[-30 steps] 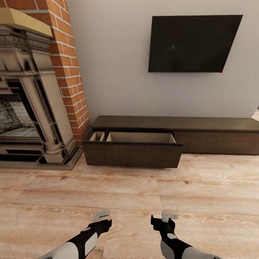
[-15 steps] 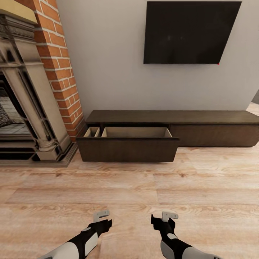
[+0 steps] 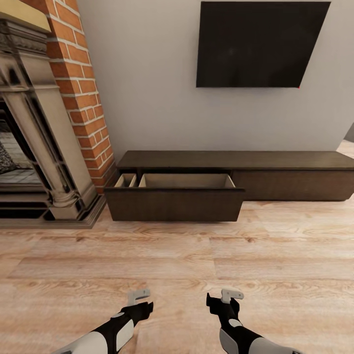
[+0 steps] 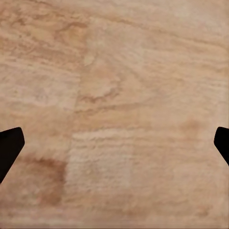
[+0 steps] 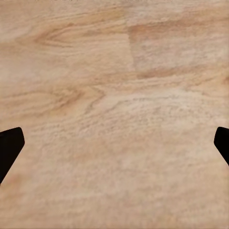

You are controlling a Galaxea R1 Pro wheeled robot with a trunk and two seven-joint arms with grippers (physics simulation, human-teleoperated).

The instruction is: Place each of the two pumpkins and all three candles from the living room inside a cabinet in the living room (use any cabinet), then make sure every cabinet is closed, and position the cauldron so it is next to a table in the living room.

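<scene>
The long, low dark-brown cabinet (image 3: 275, 160) runs along the grey wall in the head view. Its left drawer (image 3: 174, 204) is pulled out, and the pale beige inside (image 3: 187, 181) shows nothing on the part I can see. The other drawer fronts sit flush. My left gripper (image 3: 139, 301) and right gripper (image 3: 223, 300) hang low over the wooden floor, well short of the drawer. Both are open and hold nothing; each wrist view has dark fingertips (image 4: 9, 145) (image 5: 9, 145) wide apart over bare floorboards. The pumpkins, candles, cauldron and table are out of view.
An ornate beige fireplace (image 3: 34, 128) with a brick column (image 3: 83, 93) stands at the left, its base reaching to the drawer's left end. A black TV (image 3: 258, 44) hangs on the wall above the cabinet. Wooden floor (image 3: 196, 260) stretches between me and the cabinet.
The whole head view shifted a second ago, so the camera moved; the cabinet now sits slightly higher and further left in view. Over the last half second nothing has changed.
</scene>
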